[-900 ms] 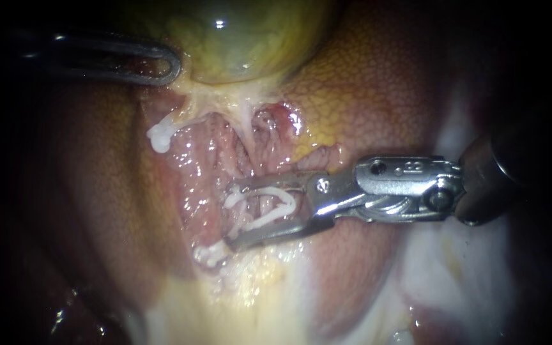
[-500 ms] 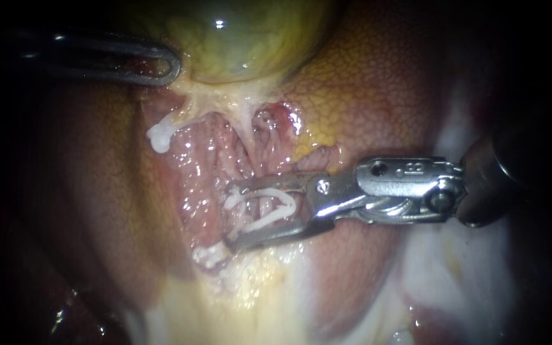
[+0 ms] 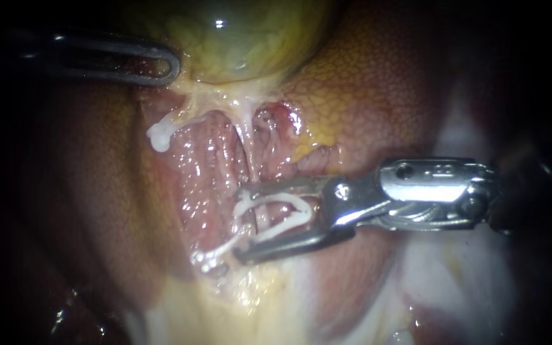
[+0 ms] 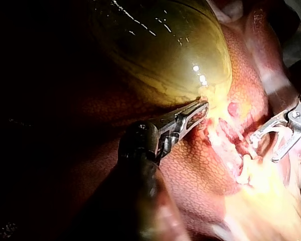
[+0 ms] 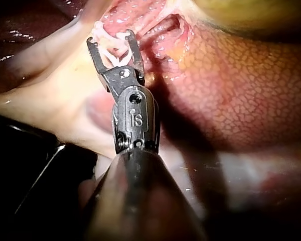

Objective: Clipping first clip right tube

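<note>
My right instrument (image 3: 241,223) comes in from the right, its jaws standing wide apart with a white clip (image 3: 282,200) seated between them, one leg along each jaw. A pale tube (image 3: 245,137), the right one of two strands below the gallbladder (image 3: 237,38), runs down into the gap between the clip's legs. A white clip already placed lies at the lower left, just beyond the jaw tips. In the right wrist view the clip (image 5: 115,52) straddles pale tissue ahead of the instrument (image 5: 110,39). My left instrument (image 3: 170,66) (image 4: 203,108) grips the gallbladder's lower edge.
Mottled liver (image 3: 365,83) surrounds the raw pink bed. The left strand ends in a white lump (image 3: 160,137). Pale yellow fat (image 3: 250,300) lies below the jaws. In the left wrist view my right instrument (image 4: 263,149) shows beyond the gallbladder (image 4: 155,45).
My right instrument has drawn back to the right and a little down, taking the clip along. More of the placed white clip beyond its jaw tips now shows. The left instrument has stayed put.
</note>
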`<action>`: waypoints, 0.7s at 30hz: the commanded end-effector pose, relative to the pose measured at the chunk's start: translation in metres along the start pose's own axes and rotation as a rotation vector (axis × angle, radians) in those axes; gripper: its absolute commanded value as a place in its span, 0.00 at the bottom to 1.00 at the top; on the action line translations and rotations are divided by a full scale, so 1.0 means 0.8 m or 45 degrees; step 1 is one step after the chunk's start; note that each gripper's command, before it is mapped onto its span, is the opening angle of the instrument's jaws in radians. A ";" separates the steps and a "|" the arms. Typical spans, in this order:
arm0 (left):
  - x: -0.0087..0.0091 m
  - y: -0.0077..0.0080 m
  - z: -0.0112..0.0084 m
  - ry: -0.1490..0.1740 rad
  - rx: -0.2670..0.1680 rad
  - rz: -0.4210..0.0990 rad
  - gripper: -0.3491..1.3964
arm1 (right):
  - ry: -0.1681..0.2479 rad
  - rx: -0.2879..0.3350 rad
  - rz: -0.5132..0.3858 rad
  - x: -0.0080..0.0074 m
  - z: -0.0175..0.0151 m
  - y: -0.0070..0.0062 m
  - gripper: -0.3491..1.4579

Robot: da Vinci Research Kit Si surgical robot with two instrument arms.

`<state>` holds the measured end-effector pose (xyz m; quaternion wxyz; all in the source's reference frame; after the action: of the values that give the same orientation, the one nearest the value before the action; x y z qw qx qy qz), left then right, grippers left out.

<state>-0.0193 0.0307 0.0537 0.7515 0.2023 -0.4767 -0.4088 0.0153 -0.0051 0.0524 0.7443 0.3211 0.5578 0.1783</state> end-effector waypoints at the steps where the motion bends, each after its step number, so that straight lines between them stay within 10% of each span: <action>1: 0.0000 0.0000 0.0000 0.000 0.000 0.000 0.00 | -0.001 0.001 0.001 -0.0002 -0.0003 0.0001 0.43; 21: 0.0000 0.0000 -0.0001 0.000 0.000 0.000 0.00 | -0.009 0.009 0.046 -0.0058 0.0004 0.0051 0.43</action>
<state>-0.0192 0.0307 0.0537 0.7515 0.2024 -0.4767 -0.4086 0.0146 -0.0050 0.0588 0.7400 0.3368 0.5502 0.1903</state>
